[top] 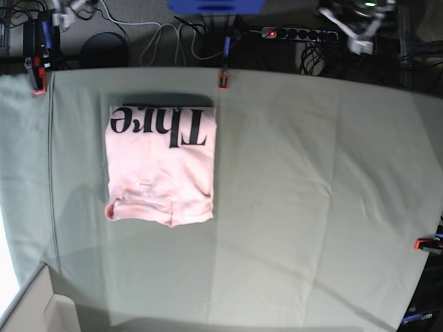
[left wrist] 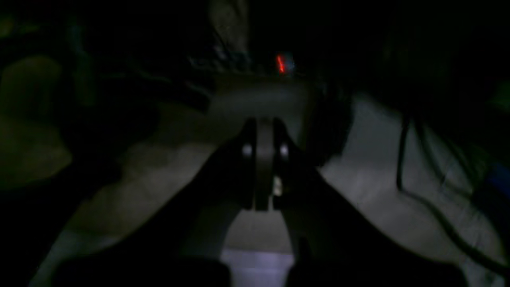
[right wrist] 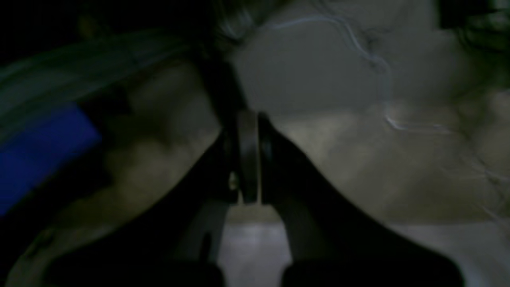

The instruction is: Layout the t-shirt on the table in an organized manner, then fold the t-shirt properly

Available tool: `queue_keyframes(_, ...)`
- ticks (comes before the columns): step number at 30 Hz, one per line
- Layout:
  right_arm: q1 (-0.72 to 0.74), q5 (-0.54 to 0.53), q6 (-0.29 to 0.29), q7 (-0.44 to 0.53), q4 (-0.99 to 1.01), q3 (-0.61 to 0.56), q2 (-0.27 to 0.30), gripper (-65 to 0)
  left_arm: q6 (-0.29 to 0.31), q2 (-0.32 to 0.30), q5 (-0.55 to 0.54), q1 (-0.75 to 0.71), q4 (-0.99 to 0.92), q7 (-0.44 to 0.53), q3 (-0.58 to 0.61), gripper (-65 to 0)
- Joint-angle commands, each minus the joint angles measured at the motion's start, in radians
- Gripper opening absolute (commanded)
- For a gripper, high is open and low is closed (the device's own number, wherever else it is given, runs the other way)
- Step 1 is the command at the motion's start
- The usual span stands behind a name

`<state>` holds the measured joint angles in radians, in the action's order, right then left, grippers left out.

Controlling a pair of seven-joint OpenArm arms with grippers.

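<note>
The pale pink t-shirt [top: 160,166] lies on the left part of the table [top: 311,207], folded into a neat rectangle. Its black "Thre" lettering runs along the far edge, and the near edge is slightly rolled. Both arms are drawn back beyond the table's far edge, well away from the shirt. The left arm [top: 356,28] is at the top right and the right arm [top: 66,10] at the top left. In the dark wrist views the left gripper [left wrist: 264,123] and the right gripper [right wrist: 248,115] have their fingers pressed together, holding nothing. The shirt does not show in the wrist views.
Red clamps [top: 223,79] [top: 38,86] [top: 426,243] hold the grey-green cloth at the table's edges. A power strip [top: 297,33], cables [top: 173,38] and a blue object [top: 214,5] lie behind the far edge. A pale box corner [top: 34,311] sits at the near left.
</note>
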<state>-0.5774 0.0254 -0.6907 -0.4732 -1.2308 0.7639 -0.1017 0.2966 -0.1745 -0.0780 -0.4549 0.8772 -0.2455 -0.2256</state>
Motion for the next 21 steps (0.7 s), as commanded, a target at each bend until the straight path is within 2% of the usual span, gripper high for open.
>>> queue_keyframes(1, 0.001, 0.003, -0.007, 0.049, 0.041, -0.03, 0.003, -65.0, 0.0, -0.004, 0.011, 0.044, -0.095, 0.048, 0.038, -65.0)
queue_keyframes(6, 0.086, 0.11, -0.007, 0.406, 0.389, -0.103, 0.015, -65.0, -0.007, 0.043, -0.009, 0.295, -0.674, 0.294, 0.187, -65.0)
queue_keyframes(7, 0.115, 0.121, 0.041, 0.485, 0.484, -0.103, 0.023, -65.0, -0.01, 0.056, -0.009, 0.334, -0.764, 0.36, 0.199, -65.0)
queue_keyframes(9, 0.176, 0.121, 0.187, 0.623, 0.693, -0.102, 0.058, -65.0, -0.014, 0.086, -0.006, 0.382, -0.876, 0.456, 0.208, -65.0)
queue_keyframes(11, 0.245, 0.121, 0.342, 0.755, 0.928, -0.103, 0.092, -65.0, -0.017, 0.105, -0.007, 0.39, -0.877, 0.46, 0.206, -65.0)
queue_keyframes(12, 0.276, 0.121, 0.421, 0.827, 1.038, -0.103, 0.105, -65.0, -0.038, 0.109, -0.007, 0.39, -0.877, 0.447, 0.206, -65.0)
queue_keyframes(15, 0.305, 0.123, 0.633, 1.002, 1.181, -0.131, 0.107, -65.0, -0.152, 0.123, 0.001, 0.385, -0.837, 0.412, 0.213, -65.0)
queue_keyframes(17, 0.302, 0.123, 0.747, 1.042, 1.166, -0.214, 0.089, -65.0, -0.188, 0.132, 0.002, 0.385, -0.82, 0.397, 0.213, -65.0)
queue_keyframes(21, 0.303, 0.123, 0.937, 0.986, 1.135, -0.367, 0.079, -65.0, -0.19, 0.135, 0.002, 0.385, -0.817, 0.401, 0.213, -65.0)
